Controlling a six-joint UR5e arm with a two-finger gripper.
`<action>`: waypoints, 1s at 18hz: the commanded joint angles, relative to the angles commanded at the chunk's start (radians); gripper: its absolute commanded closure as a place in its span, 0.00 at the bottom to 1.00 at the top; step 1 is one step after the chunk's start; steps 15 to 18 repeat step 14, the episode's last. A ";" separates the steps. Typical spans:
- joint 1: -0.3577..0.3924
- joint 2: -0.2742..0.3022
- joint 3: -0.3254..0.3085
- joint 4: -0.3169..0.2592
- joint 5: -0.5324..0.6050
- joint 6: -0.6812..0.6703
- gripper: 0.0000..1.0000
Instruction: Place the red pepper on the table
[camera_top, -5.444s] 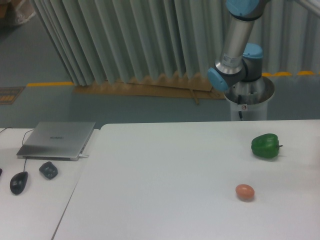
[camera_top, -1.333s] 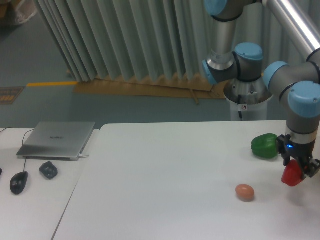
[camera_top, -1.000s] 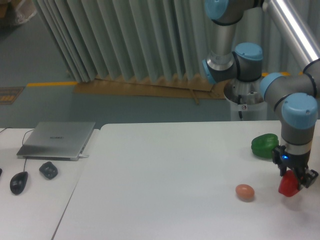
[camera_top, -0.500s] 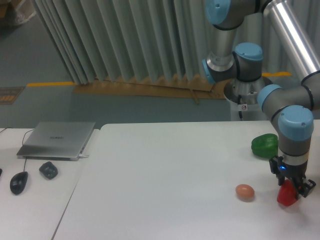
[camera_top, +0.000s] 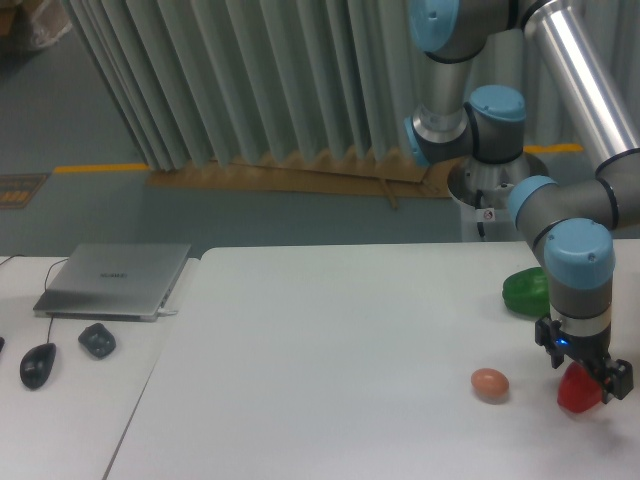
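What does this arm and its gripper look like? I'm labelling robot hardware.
The arm has silver-grey metal tubes joined by grey rounded joints with light blue caps. The gripper is small and black, with a tiny blue light on its wrist mount. No loose cables show.

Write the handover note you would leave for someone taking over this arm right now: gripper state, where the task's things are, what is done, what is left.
Gripper: open around the red pepper, pointing down over the right side of the table.
Red pepper: on the table. The orange-brown egg-shaped thing lies beside it, apart, and the green pepper sits farther back, partly hidden by the arm.
Done: pepper carried in and set down on the table.
Left: lift clear without nudging the egg-shaped thing.
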 joint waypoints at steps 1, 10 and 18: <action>0.000 0.011 -0.002 -0.003 0.006 -0.002 0.00; 0.005 0.101 -0.034 -0.009 0.051 0.000 0.00; 0.008 0.112 -0.035 -0.008 0.040 0.006 0.00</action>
